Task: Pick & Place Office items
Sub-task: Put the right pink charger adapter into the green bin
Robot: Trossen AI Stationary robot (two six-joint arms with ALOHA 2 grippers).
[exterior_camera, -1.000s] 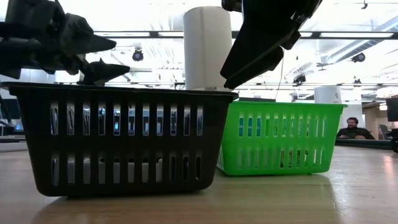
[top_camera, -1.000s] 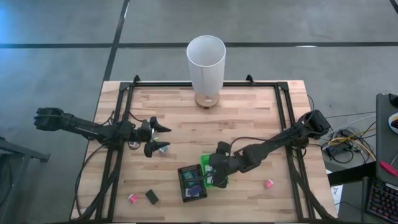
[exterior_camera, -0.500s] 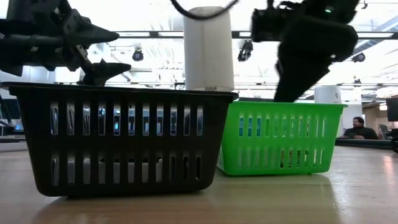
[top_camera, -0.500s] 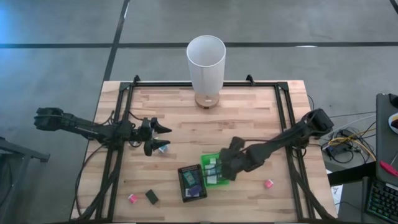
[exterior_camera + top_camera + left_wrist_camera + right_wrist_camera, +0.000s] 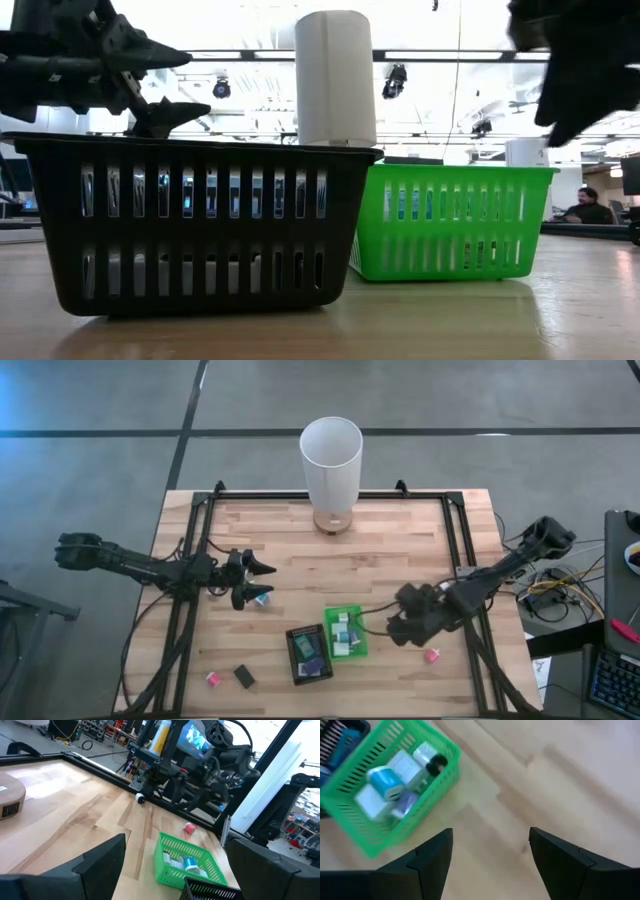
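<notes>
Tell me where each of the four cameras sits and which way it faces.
High view: overhead, straight down on the wooden table; both arms, the left gripper and the right gripper show.
Low view: at table-top height, level past the black slotted basket into the room; dark arm parts show at the top.
Left wrist view: past its own open fingers across the table.
Right wrist view: down between its own open fingers.
All four share the green slotted basket.

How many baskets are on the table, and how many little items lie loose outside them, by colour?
Baskets: 2 (green basket, black basket)
Pink items: 2
Black item: 1
Teal item: 1
Total: 6
</notes>
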